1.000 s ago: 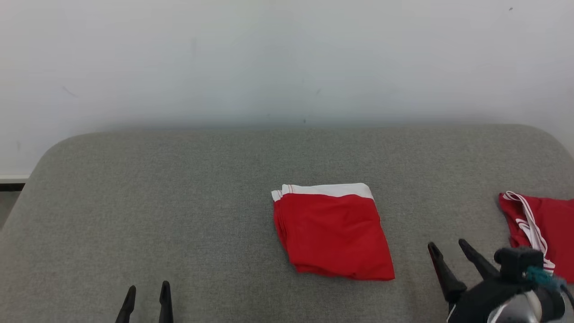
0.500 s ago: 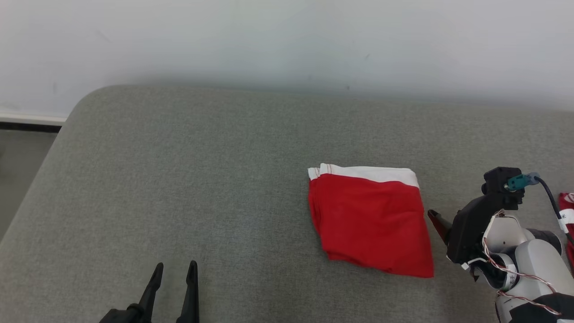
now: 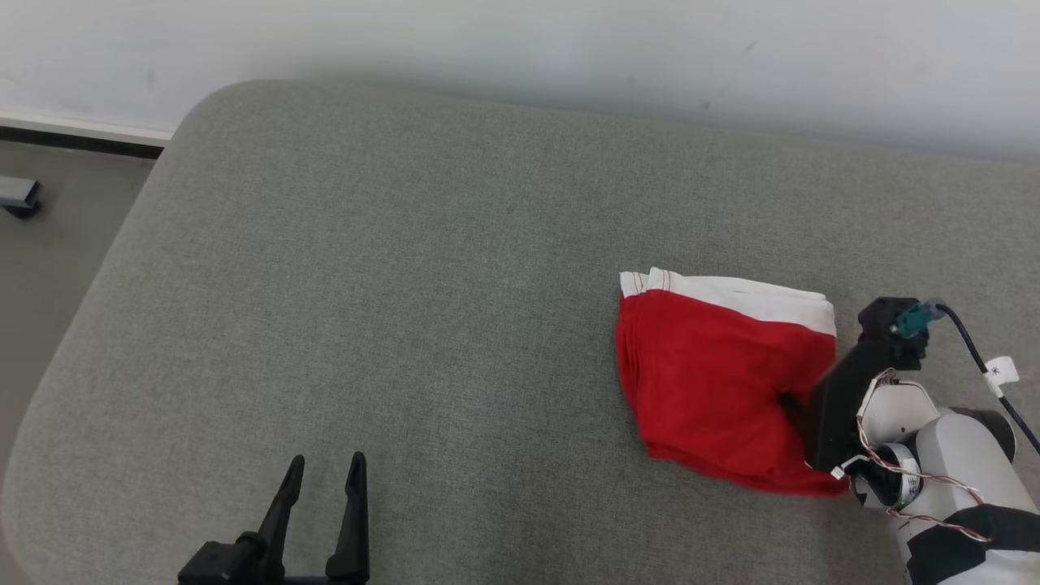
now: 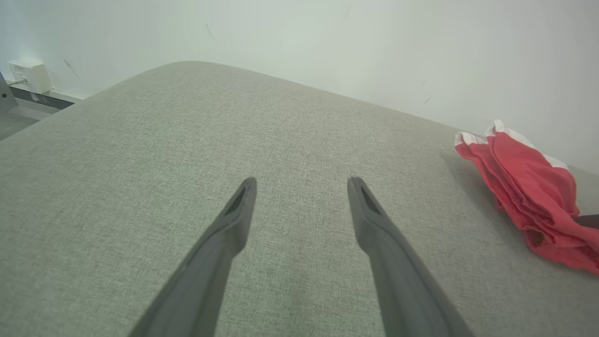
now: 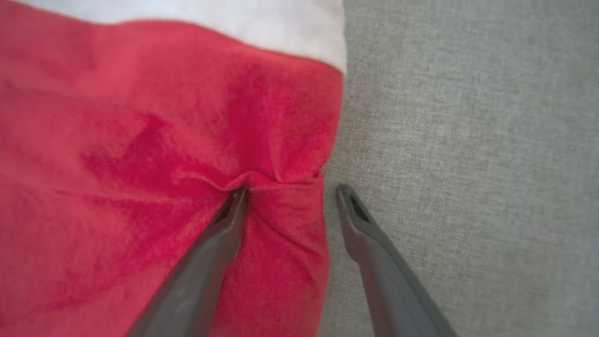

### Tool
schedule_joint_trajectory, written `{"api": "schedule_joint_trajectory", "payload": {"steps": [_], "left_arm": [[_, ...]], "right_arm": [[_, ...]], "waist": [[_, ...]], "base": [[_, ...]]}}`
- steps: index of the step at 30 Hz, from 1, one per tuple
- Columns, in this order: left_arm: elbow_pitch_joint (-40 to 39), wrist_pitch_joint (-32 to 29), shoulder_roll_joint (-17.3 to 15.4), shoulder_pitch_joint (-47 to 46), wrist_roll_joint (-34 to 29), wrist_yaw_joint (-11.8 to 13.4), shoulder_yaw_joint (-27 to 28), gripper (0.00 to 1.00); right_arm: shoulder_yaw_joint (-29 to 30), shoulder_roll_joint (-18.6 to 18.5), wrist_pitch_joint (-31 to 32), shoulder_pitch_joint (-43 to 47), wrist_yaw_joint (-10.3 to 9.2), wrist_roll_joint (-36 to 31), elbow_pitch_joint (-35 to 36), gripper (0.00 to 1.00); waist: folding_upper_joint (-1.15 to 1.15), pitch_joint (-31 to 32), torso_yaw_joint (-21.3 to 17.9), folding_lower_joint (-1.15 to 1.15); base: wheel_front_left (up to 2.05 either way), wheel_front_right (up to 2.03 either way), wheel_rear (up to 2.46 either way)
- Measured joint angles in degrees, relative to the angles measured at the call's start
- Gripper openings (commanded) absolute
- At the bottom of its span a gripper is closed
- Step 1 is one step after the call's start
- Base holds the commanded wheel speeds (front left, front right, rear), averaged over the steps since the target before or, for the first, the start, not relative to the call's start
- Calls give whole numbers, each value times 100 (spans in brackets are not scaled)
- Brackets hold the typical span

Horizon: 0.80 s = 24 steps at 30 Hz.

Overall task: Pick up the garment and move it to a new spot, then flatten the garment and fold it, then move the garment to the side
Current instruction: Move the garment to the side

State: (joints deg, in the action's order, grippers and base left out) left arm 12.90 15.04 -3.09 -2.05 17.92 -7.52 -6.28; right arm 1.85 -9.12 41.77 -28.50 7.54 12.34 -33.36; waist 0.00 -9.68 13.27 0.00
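Grey cushion [image 3: 406, 284], folded red-and-white garment [image 3: 715, 390]

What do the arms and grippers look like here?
The left gripper and right gripper each have two long dark tapering fingers. The right arm is pale grey, with black wrist mount, teal plug, black cable, white tag, red-white wires.

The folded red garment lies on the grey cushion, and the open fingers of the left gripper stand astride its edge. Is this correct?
Not quite: it is the right gripper, not the left, whose open fingers stand astride the edge of the garment on the grey cushion. The right wrist view shows one finger on the cloth, the other beside it.
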Motion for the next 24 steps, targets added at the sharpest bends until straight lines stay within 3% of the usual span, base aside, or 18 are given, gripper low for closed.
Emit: {"api": "schedule_joint_trajectory", "payload": {"steps": [1, 2, 7, 15, 20, 24], "left_arm": [[-5, 0, 3, -9, 13, 0, 15, 100], [-13, 0, 5, -12, 20, 0, 37, 100], [-30, 0, 11, -9, 32, 0, 107, 100], [-248, 1, 14, -7, 159, 1, 219, 100], [-423, 1, 16, -102, 209, 34, 220, 100], [-495, 0, 19, -258, 176, 43, 168, 100]], "right_arm": [[-107, -35, 11, -21, 0, -34, 41, 10], [-227, -75, 23, -42, 0, -48, 81, 0], [-844, -380, 157, -95, 7, -31, 380, 0], [-2054, -1343, 486, -396, 2, 285, 1088, 0], [-2417, -1922, 642, -687, 2, 602, 1596, 0], [-2361, -2230, 745, -844, 2, 801, 1903, 0]], "waist": [[0, -30, 6, 0], [0, -56, 4, 0], [0, -83, -128, 1], [1, -52, -587, 1], [1, -99, -944, 1], [1, -198, -1262, 1]], "base": [[0, 0, 0], [0, 0, 0], [0, 0, 0], [0, 0, 0], [0, 0, 0], [0, 0, 0]]}}
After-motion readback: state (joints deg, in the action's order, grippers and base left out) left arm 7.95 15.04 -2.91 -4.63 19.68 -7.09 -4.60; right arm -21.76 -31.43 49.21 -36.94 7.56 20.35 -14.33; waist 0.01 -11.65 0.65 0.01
